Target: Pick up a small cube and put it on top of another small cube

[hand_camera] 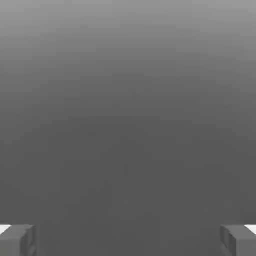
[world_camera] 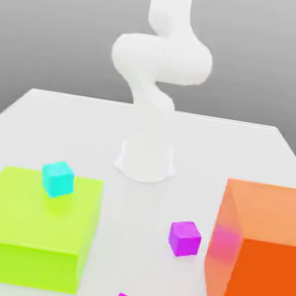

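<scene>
The hand (hand_camera: 128, 240) gapes wide, holding nothing.

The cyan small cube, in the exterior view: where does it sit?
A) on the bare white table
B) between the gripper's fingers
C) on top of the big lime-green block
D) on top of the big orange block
C: the cyan small cube rests on the top face of the big lime-green block, apart from the big orange block at the exterior view's right.
</scene>
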Action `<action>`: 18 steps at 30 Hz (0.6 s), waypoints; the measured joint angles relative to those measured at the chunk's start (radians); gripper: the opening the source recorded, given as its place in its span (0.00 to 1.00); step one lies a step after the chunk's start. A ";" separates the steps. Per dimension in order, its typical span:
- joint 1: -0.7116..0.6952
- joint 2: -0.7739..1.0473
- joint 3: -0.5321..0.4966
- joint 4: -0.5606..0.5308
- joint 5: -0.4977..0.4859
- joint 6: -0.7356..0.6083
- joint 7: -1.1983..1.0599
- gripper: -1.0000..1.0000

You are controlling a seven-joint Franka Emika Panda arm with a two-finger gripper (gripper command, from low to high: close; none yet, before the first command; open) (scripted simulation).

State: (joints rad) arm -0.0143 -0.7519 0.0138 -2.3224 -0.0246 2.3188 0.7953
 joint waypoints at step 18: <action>-0.055 0.645 0.130 -0.421 -0.287 0.345 0.197 0.50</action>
State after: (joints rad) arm -0.0695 -0.1072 0.1437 -2.7438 -0.3120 2.6636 0.9920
